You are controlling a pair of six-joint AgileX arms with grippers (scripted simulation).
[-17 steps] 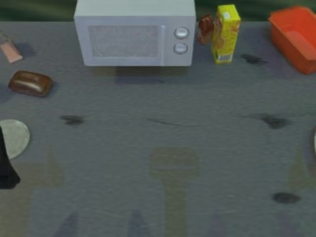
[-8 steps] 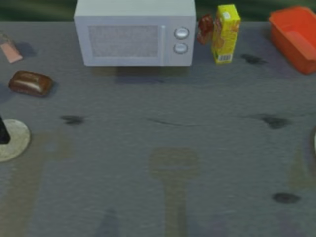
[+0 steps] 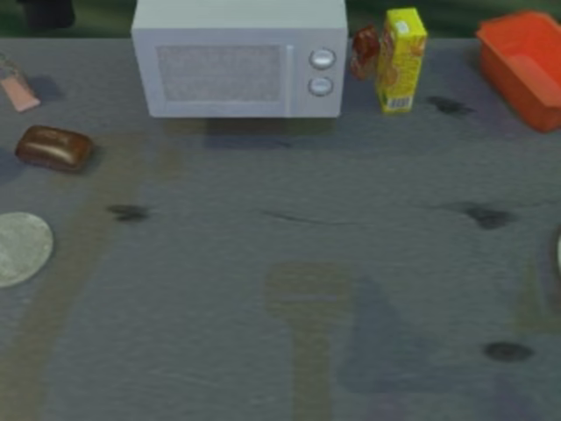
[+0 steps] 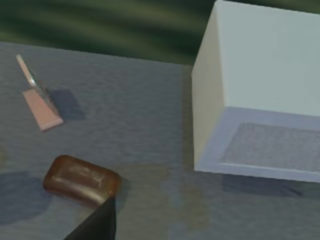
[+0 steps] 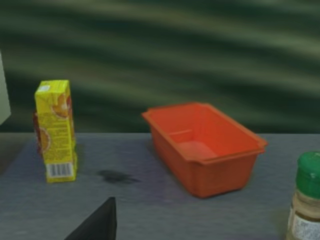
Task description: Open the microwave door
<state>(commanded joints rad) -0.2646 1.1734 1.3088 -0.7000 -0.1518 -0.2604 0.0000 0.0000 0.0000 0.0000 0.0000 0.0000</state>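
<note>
Microwave (image 3: 239, 58) stands at the far edge of the table (image 3: 280, 263), its door (image 3: 219, 79) closed flat against the front. Left gripper (image 3: 46, 12) shows only as a dark shape at the far left corner; I cannot tell how its jaws stand. Right gripper is not seen from above.

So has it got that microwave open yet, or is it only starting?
Only starting. The microwave door sits flush against the microwave, shut. No gripper touches it. The left wrist view looks at the microwave's left side from close by, so that arm seems to be approaching. Reaching the door, gripping it and swinging it open all remain.
</note>
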